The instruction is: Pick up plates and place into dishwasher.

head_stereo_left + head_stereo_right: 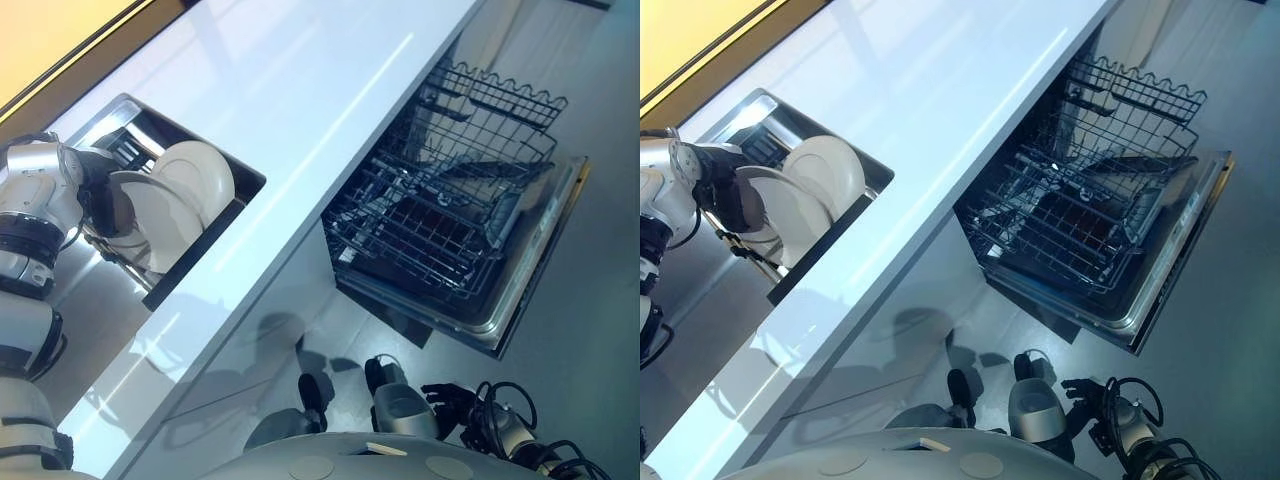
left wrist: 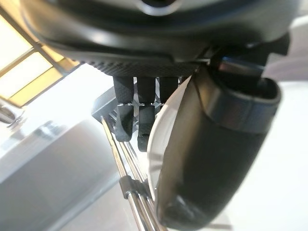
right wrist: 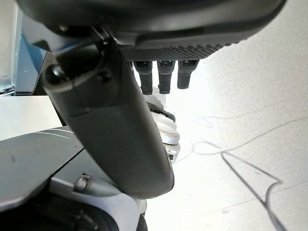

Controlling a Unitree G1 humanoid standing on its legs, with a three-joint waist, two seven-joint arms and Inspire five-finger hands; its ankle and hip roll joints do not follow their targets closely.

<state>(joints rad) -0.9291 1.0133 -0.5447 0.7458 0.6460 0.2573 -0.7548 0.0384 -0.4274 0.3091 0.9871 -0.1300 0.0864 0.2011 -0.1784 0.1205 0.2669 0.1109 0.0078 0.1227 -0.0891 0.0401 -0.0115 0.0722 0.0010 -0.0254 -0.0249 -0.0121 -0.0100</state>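
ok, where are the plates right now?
The plates lie tilted, overlapping, in the sink at the left of the head views, the left hand pinching the nearer one; the open dishwasher is to the right.

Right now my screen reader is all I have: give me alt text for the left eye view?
The robot's left hand grips the nearer of two round white plates lying overlapped on a rack of metal rods in the steel sink, set into a glossy white countertop. Right of it, the open dishwasher has its dark wire racks pulled out, with no plates in them.
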